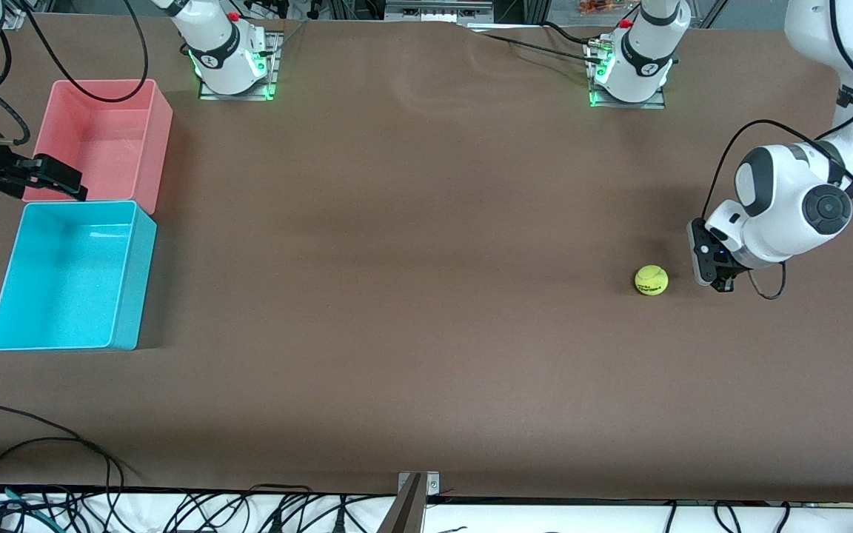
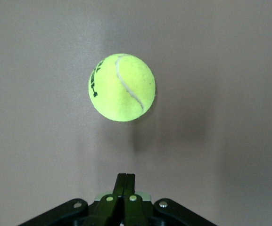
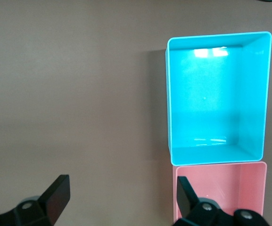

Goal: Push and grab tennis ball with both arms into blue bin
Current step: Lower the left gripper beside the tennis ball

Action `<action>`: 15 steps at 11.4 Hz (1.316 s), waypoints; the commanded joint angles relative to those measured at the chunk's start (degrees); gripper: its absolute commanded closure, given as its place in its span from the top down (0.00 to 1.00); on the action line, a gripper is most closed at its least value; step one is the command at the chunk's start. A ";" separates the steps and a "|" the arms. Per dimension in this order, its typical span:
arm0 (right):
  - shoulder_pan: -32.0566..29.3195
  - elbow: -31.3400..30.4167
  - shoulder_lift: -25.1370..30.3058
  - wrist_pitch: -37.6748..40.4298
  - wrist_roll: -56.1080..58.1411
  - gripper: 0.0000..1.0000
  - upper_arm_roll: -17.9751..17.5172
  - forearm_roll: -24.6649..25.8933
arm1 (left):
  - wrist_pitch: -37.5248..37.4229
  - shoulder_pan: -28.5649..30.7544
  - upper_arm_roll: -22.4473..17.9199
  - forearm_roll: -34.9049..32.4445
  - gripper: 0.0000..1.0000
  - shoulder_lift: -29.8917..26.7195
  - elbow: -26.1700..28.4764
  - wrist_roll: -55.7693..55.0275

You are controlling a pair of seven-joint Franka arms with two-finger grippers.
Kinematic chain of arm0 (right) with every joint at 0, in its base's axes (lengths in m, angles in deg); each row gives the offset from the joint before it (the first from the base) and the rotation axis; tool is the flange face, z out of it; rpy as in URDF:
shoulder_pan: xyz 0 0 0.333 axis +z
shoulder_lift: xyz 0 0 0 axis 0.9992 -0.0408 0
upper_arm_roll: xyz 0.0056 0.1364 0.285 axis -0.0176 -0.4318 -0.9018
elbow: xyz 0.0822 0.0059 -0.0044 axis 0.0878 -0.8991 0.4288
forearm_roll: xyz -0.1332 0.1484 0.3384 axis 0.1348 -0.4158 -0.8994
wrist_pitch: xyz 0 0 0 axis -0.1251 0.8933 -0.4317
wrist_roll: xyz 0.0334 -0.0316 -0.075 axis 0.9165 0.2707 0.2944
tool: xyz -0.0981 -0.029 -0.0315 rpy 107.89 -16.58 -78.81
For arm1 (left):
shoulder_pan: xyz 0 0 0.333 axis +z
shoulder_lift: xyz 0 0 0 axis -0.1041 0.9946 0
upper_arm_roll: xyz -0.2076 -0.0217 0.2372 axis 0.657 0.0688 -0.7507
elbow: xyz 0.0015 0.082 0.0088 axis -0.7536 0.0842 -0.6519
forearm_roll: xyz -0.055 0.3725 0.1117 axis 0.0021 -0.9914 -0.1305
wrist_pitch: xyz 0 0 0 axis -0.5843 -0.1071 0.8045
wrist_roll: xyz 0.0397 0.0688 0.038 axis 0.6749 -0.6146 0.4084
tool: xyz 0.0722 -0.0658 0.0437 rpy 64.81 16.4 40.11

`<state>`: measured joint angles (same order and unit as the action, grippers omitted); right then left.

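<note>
The tennis ball lies on the brown table near the left arm's end; it also shows in the left wrist view. My left gripper is shut and empty, low beside the ball on the side toward the left arm's end, with a small gap between them; its closed fingertips point down at the table. The blue bin stands empty at the right arm's end and shows in the right wrist view. My right gripper is open and empty over the edge of the pink bin; it also shows in its wrist view.
An empty pink bin touches the blue bin on the side farther from the front camera; it also shows in the right wrist view. Loose cables lie along the table's front edge.
</note>
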<state>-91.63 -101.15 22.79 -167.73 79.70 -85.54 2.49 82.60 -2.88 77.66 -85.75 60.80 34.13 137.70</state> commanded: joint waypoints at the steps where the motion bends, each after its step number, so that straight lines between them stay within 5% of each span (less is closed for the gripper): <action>1: 0.11 -0.10 0.26 -0.02 0.90 1.00 -0.04 0.30 | 2.25 -0.72 0.02 1.44 0.00 2.77 -0.79 1.51; 15: 0.11 -0.27 -0.18 -0.02 0.90 1.00 -0.04 0.30 | 7.43 -3.80 0.10 1.53 0.00 7.18 -0.70 -1.83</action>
<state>-91.62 -101.16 22.22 -167.73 79.74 -85.54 2.49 88.83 -6.40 78.06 -85.66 67.27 34.08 135.68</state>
